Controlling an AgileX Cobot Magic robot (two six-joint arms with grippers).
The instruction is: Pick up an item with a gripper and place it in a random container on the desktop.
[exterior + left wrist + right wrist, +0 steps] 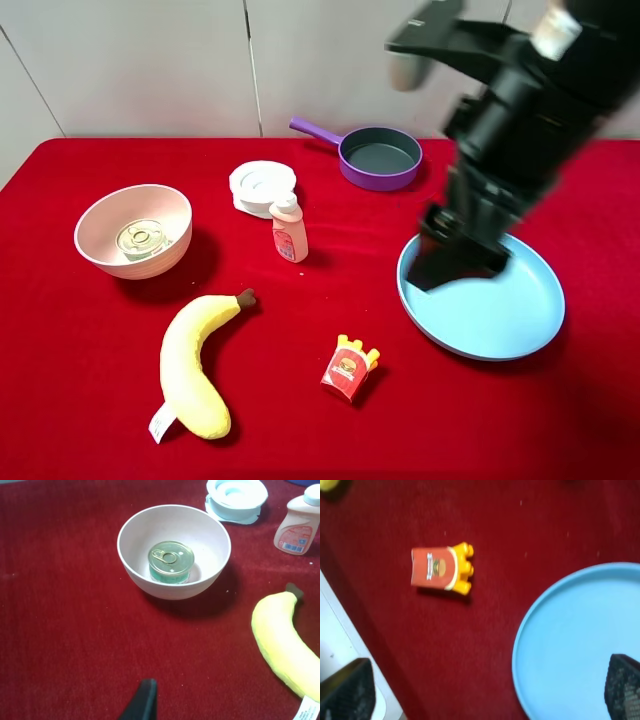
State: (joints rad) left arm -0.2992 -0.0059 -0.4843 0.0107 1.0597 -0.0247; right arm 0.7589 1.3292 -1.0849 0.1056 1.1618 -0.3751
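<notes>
The small tin can [141,239] with a gold pull-tab lid and green label stands upright inside the pale pink bowl [103,213] at the left of the red desktop [300,420]. In the left wrist view the can [171,561] sits in the middle of the bowl [136,530]. Only one black fingertip [142,702] of my left gripper shows, well short of the bowl and holding nothing. My right gripper [455,258] hangs over the near-left rim of the blue plate [520,320]. Its jaws stand wide apart and empty in the right wrist view [485,690].
A plush banana [195,365] lies in front of the bowl. A toy fries box [350,368] lies at front centre. A pink-white bottle [288,228] and a white lid-like dish [263,186] stand mid-table. A purple frying pan [378,157] is at the back.
</notes>
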